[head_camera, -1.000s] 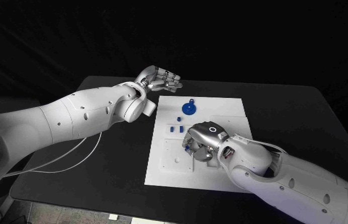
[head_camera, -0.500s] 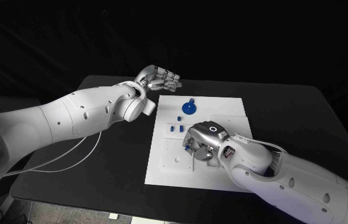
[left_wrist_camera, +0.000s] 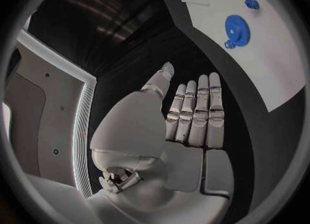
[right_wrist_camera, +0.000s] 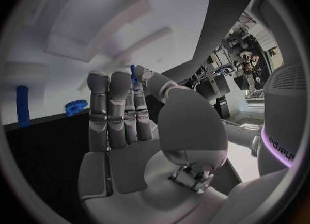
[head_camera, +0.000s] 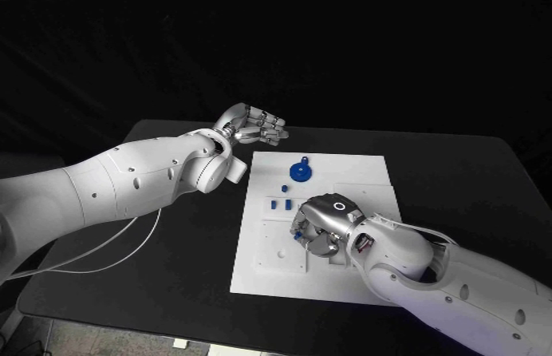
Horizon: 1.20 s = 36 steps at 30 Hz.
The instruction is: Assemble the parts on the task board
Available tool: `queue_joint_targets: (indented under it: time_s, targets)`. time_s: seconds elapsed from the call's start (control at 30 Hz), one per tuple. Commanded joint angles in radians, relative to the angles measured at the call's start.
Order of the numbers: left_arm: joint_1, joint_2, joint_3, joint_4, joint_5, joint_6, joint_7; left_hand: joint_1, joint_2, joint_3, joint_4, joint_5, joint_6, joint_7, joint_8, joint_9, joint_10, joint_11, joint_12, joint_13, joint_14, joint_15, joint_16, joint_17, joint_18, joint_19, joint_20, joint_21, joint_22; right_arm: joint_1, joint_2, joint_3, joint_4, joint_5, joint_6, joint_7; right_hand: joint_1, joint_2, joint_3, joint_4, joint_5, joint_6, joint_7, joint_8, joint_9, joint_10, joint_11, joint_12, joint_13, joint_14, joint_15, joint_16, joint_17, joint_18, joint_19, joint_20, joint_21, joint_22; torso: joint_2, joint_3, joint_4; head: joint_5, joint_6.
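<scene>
The white task board (head_camera: pixel 349 172) lies mid-table. My right hand (head_camera: pixel 323 227) hangs over its middle, with the fingers above the board. Thumb and finger pinch a small blue part (right_wrist_camera: pixel 133 73), also seen at the fingers as a blue part (head_camera: pixel 297 232). A blue gear (head_camera: pixel 299 172) lies on the board's far part, and the left wrist view shows that gear (left_wrist_camera: pixel 236 28) too. A blue peg (head_camera: pixel 284 188) and two short blue pieces (head_camera: pixel 280 205) stand between the gear and my right hand. My left hand (head_camera: pixel 254 124) hovers off the board's far left corner, fingers straight and together, holding nothing.
The black table (head_camera: pixel 172 236) surrounds the board, with bare surface to the left and right. A white cable (head_camera: pixel 109 252) hangs under my left arm over the table's left side. In the right wrist view a blue peg (right_wrist_camera: pixel 23 105) and a small blue toothed piece (right_wrist_camera: pixel 76 106) sit near the board's edge.
</scene>
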Motion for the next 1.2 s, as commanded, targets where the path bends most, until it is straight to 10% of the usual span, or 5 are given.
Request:
queue_joint_targets:
  time_s: [0.03, 1.2]
  targets:
    - [0.001, 0.002, 0.001, 0.001, 0.006, 0.007, 0.005, 0.002, 0.001, 0.002, 0.007, 0.001, 0.002, 0.004, 0.005, -0.001, -0.004, 0.0, 0.0, 0.0, -0.01, 0.002, -0.005, -0.001, -0.003, 0.0, 0.008, 0.005, -0.004, -0.006, -0.001, -0.004, -0.002, -0.008, 0.01, 0.002, 0.0, 0.007, 0.0, -0.004, 0.004, 0.007, 0.001, 0.003, 0.001, 0.009, 0.0, 0.005, 0.001, 0.0, -0.006, 0.0, -0.001, 0.02, 0.007, 0.003, -0.004, 0.053, 0.0, 0.0004, -0.0003, 0.0, 0.001]
    - [0.001, 0.001, 0.001, 0.0, 0.006, 0.012, 0.001, 0.002, 0.002, 0.001, 0.008, 0.001, 0.001, 0.005, 0.005, -0.001, -0.006, 0.0, 0.001, 0.0, -0.013, 0.003, -0.005, -0.001, -0.002, 0.001, 0.009, 0.005, -0.015, -0.009, 0.001, -0.004, -0.003, -0.028, 0.018, -0.027, -0.001, 0.006, 0.006, -0.005, -0.001, 0.008, 0.001, 0.003, 0.002, 0.01, 0.0, 0.004, 0.001, 0.0, -0.007, 0.001, -0.001, 0.02, 0.008, 0.003, -0.005, 0.054, 0.001, -0.0017, -0.0004, -0.005, 0.0]
